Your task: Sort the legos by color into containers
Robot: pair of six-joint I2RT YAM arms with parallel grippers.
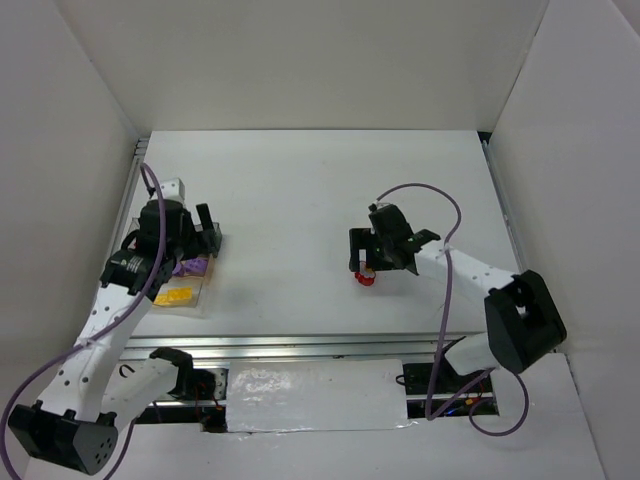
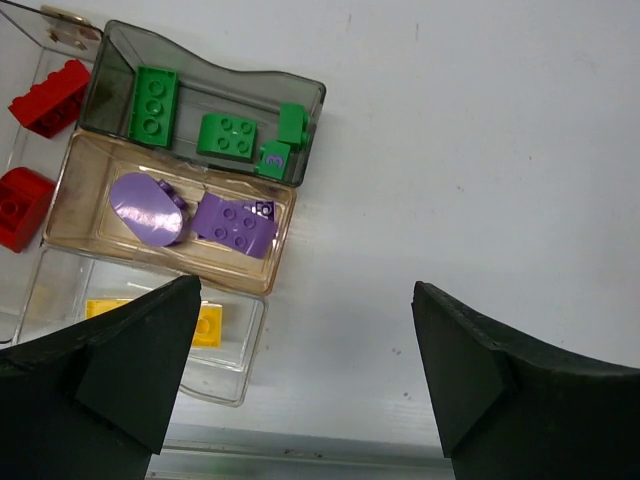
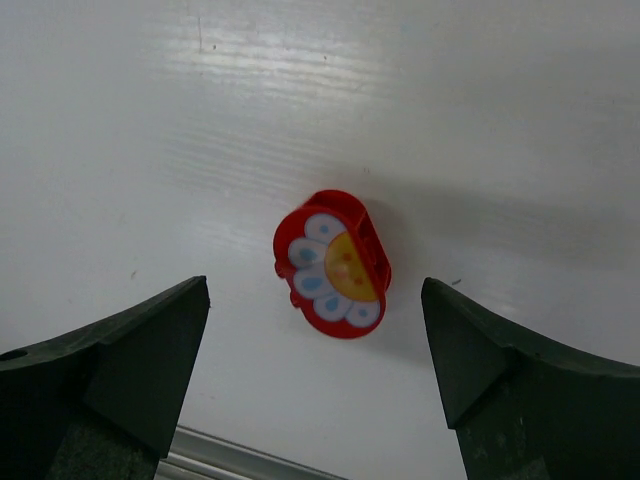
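Observation:
The containers [image 2: 283,245] sit at the table's left, seen in the left wrist view. One tray holds green legos [image 2: 153,105], the amber one purple legos [image 2: 235,222], and the one at the far left red legos [image 2: 50,97]. A yellow lego [image 2: 207,326] lies in the nearest tray. My left gripper [image 2: 308,295] hangs open over the bare table just right of the trays, with nothing between its fingers. A red rounded lego with a flower print [image 3: 333,265] lies alone on the table. My right gripper [image 3: 314,295] is open directly above it, one finger on each side, not touching.
In the top view the containers [image 1: 203,292] are near the left wall and the red lego [image 1: 366,279] is right of centre. An aluminium rail [image 1: 300,345] runs along the near table edge. White walls enclose the table on three sides.

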